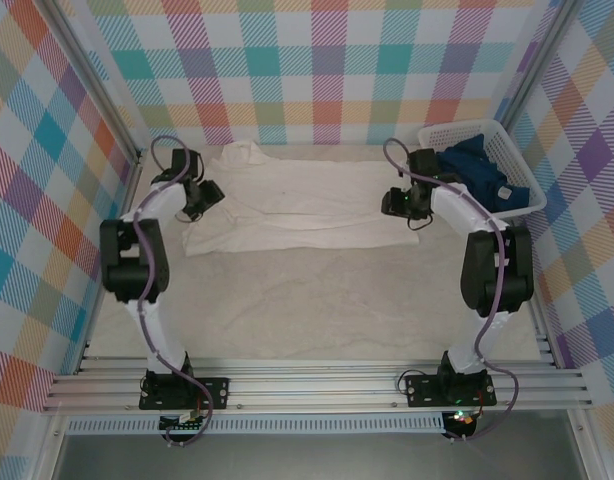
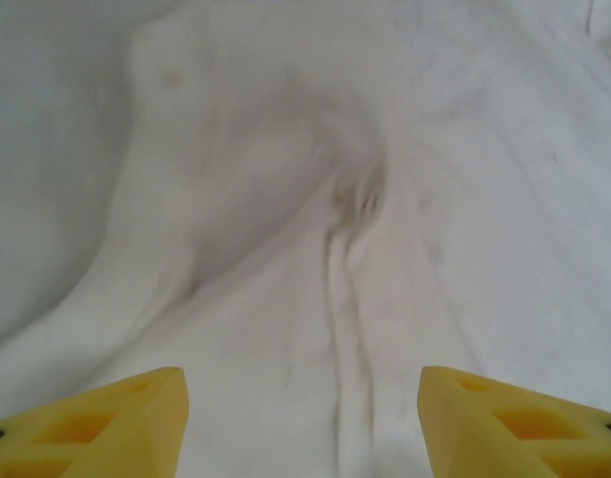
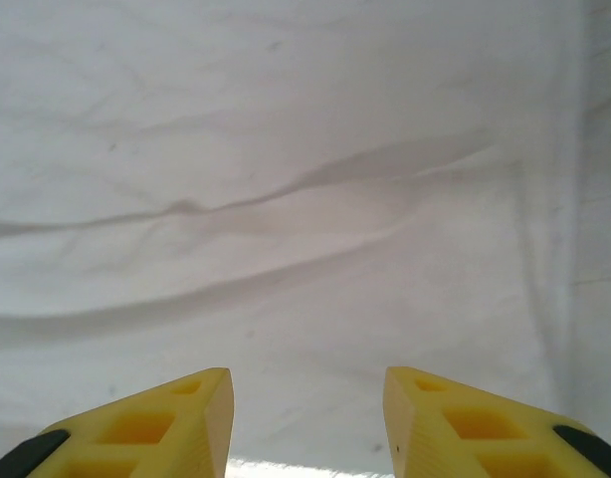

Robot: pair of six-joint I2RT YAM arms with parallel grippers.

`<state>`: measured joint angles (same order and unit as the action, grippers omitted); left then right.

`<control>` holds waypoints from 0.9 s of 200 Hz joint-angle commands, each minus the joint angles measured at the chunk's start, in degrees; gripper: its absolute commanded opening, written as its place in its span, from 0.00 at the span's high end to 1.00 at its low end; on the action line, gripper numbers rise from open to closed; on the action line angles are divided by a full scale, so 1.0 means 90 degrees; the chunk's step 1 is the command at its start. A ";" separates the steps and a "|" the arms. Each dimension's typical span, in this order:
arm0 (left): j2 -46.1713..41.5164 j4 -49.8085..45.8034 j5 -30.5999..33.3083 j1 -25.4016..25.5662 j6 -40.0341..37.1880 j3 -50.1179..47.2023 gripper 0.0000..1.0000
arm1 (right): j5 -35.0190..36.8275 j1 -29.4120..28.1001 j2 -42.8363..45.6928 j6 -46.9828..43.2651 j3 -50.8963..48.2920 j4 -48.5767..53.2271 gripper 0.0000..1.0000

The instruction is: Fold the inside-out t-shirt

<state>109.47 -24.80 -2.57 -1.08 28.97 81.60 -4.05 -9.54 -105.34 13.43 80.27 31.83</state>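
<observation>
At the left, the left gripper [image 1: 205, 196] hung over the left end of the inside-out t-shirt [image 1: 297, 205]. In the left wrist view its yellow fingers [image 2: 106, 423] stood apart, released, with nothing between them and only wrinkled white cloth below. Whether the tips touched the cloth, I could not tell.

The t-shirt lay on the far part of the table [image 1: 317, 310], spread as a long band from one arm to the other, with one bunched part at its far left corner. To my judgement it was partly folded, and the step in hand was a pause between two folds, with both pincers let go of the cloth.

At the right end of the shirt was the right gripper [image 1: 405, 203]. It was also open and empty, its fingers [image 3: 156, 423] apart above smooth cloth with a long crease.

The next move probably called for a new grip on both ends or on one long edge, taking all the layers together, so that the band could be brought over itself evenly.

At the far right stood a white basket [image 1: 462, 127], just beside the right arm. It held a dark blue garment [image 1: 482, 170], which filled most of it.
</observation>
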 commanded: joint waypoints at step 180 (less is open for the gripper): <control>-0.2919 0.0593 -0.0614 0.0004 0.0517 -0.4815 0.36 | 0.1042 0.0679 0.0269 0.0446 -0.1929 0.1414 0.63</control>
<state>89.73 -13.32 -8.51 -1.23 31.38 44.86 1.85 -3.73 -106.69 15.33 68.53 39.22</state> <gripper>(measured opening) 0.634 0.371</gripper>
